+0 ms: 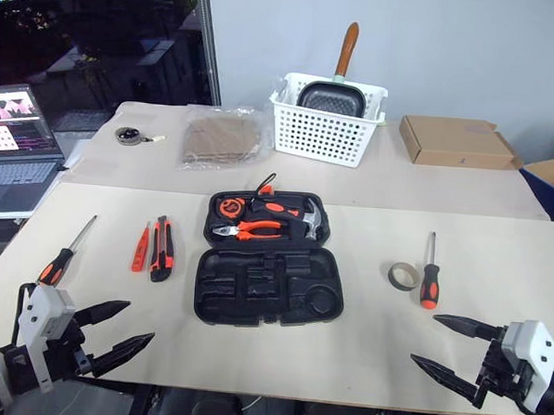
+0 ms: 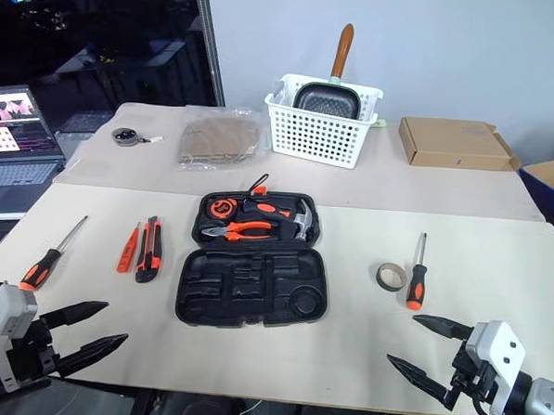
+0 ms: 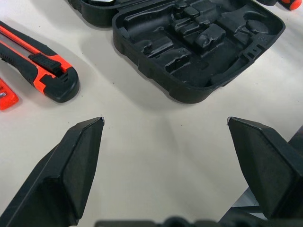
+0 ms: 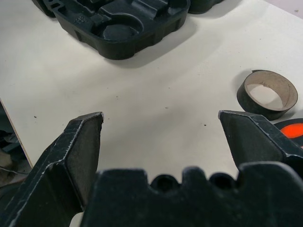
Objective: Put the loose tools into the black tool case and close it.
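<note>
Black moulded-plastic tool case [image 1: 269, 272], tool-shaped slots

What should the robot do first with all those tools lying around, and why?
Probably reach the open right gripper forward to the tape roll, a loose item close by. The black tool case lies open with empty slots, both grippers hold nothing, and the tape roll sits just ahead beside a screwdriver.
</note>
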`<state>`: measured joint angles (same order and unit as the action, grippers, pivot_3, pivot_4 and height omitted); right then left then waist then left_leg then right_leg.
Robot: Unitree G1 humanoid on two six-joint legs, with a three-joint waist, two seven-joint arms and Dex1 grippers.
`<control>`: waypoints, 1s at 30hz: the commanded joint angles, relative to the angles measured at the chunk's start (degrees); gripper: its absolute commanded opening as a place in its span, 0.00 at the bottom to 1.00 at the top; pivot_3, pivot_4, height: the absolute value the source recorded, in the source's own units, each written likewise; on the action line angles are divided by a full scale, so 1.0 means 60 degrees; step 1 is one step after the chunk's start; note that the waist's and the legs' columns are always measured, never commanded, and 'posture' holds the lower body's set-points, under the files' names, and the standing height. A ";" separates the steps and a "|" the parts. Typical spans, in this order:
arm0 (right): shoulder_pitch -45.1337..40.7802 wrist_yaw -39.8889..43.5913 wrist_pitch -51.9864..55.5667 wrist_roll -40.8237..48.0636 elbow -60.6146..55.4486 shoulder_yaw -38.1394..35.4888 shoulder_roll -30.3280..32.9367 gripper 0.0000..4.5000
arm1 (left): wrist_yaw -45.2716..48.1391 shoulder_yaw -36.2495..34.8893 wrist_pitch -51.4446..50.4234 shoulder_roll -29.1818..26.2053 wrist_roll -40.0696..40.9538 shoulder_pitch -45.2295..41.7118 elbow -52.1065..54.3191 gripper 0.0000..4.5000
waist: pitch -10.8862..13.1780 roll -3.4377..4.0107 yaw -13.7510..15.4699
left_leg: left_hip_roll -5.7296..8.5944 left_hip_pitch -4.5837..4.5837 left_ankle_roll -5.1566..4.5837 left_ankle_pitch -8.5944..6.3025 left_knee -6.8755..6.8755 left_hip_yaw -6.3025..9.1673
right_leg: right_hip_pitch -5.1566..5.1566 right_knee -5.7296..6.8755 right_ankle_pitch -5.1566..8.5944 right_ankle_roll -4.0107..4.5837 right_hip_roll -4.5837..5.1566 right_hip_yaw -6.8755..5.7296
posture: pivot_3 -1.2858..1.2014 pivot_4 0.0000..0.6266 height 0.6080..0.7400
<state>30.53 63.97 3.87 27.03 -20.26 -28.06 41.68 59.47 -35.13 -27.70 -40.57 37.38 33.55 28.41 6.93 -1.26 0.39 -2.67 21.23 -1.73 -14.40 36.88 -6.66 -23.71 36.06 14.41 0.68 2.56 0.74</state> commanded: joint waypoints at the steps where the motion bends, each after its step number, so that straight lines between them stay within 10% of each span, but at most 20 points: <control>1: -0.0466 -0.0073 -0.0099 0.0402 -0.0511 0.0158 -0.0078 1.00 | -0.0966 -0.0147 -0.0295 0.0192 0.0252 -0.0497 0.0308 1.00 | -0.0002 -0.0003 0.0005 | 0.0000 -0.0002 0.0000 0.0000 0.0000 0.0000 | 0.0002 0.0000 0.0000 -0.0001 0.0001 0.0001 | 0.52 0.24 1.00; 7: -0.2619 -0.0886 0.1252 0.1794 -0.2171 0.1498 -0.0122 1.00 | -0.5055 -0.0600 -0.3036 0.0609 0.0815 -0.2477 0.0512 1.00 | 0.0056 -0.0076 -0.0041 | -0.0016 -0.0033 0.0019 0.0013 0.0027 0.0008 | 0.0054 0.0019 -0.0049 -0.0014 0.0036 0.0023 | 0.52 0.24 1.00; 12: -0.4169 -0.0746 0.1863 0.2278 -0.2618 0.2751 -0.0015 1.00 | -0.5774 -0.0841 -0.5574 -0.0909 0.1457 -0.4176 -0.1072 1.00 | 0.0077 -0.0151 0.0004 | -0.0015 -0.0033 0.0052 0.0036 0.0029 0.0007 | 0.0038 0.0021 -0.0065 -0.0004 -0.0008 -0.0014 | 0.52 0.24 1.00; 22: -0.6806 -0.0791 0.2305 0.1957 -0.1892 0.4405 -0.0341 1.00 | -0.2972 0.2410 -0.4356 -0.4596 -0.0971 -0.7201 -0.6812 1.00 | 0.0076 -0.0159 0.0003 | 0.0011 0.0092 0.0050 0.0025 0.0014 -0.0031 | -0.0108 0.0024 -0.0109 0.0073 -0.0002 -0.0056 | 0.52 0.24 1.00; 30: -0.7439 -0.1399 0.3002 0.3100 -0.2305 0.4246 -0.0763 1.00 | -0.1001 0.4878 -0.2968 -0.4870 -0.2795 -0.9803 -1.0152 1.00 | 0.0075 -0.0161 0.0039 | 0.0010 0.0151 0.0053 0.0028 0.0031 -0.0020 | -0.0139 0.0025 -0.0109 0.0076 -0.0010 -0.0088 | 0.52 0.24 1.00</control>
<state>-13.10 56.69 21.05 42.93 -31.59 -0.96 37.60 50.98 -7.14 -47.81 -68.03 23.16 -23.80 -30.07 7.38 -2.23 0.63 -2.60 22.12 -1.42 -14.24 37.09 -6.78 -24.52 36.22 13.75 1.13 2.51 0.21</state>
